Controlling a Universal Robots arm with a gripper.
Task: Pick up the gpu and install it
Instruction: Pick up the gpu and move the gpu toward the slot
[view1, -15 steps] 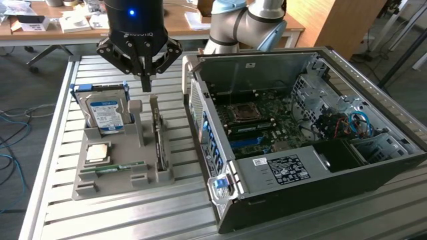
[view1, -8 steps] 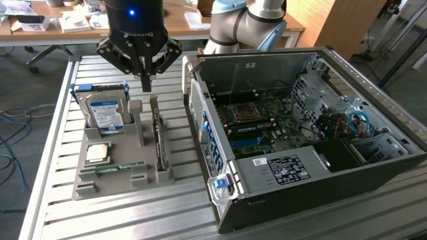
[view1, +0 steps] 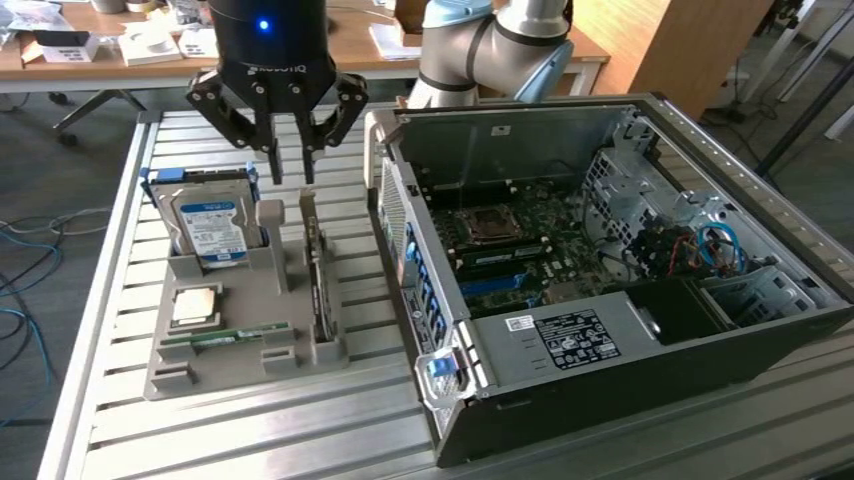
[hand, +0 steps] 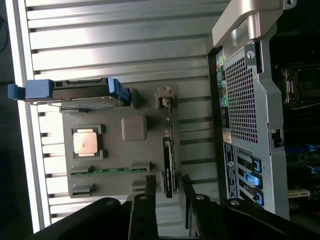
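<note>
On the grey holder tray (view1: 254, 300), the gpu (view1: 318, 275) stands on its long edge in a slot at the side nearest the computer case (view1: 601, 400). The gripper (view1: 294, 172) hangs above the card with its fingers (view1: 274, 160) spread apart and nothing between them. In the wrist view, the fingers frame the card's upper edge, one to each side.

Handling, as judged from the pictures:
- The card looks light and stiff, a thin board that should not flex under a firm pinch.
- It is probably fragile. Exposed components and the cooler should not bear clamping force.
- The best hold appears to be across the thickness at the upper edge, with the pads on flat board faces.
- Upright in a narrow slot, it may bind if drawn out at a tilt.

Item count:
- gpu: one.
- Hard drive (view1: 214, 228), with blue rails, upright in the tray: one.
- Processor (view1: 198, 303), lying flat: one.
- Green memory stick (view1: 227, 336), on edge: one.
- Holder tray: one.
- Computer case, side panel off, motherboard (view1: 534, 235) exposed: one.

Tray and case rest side by side on the slatted table (view1: 267, 430).
</note>
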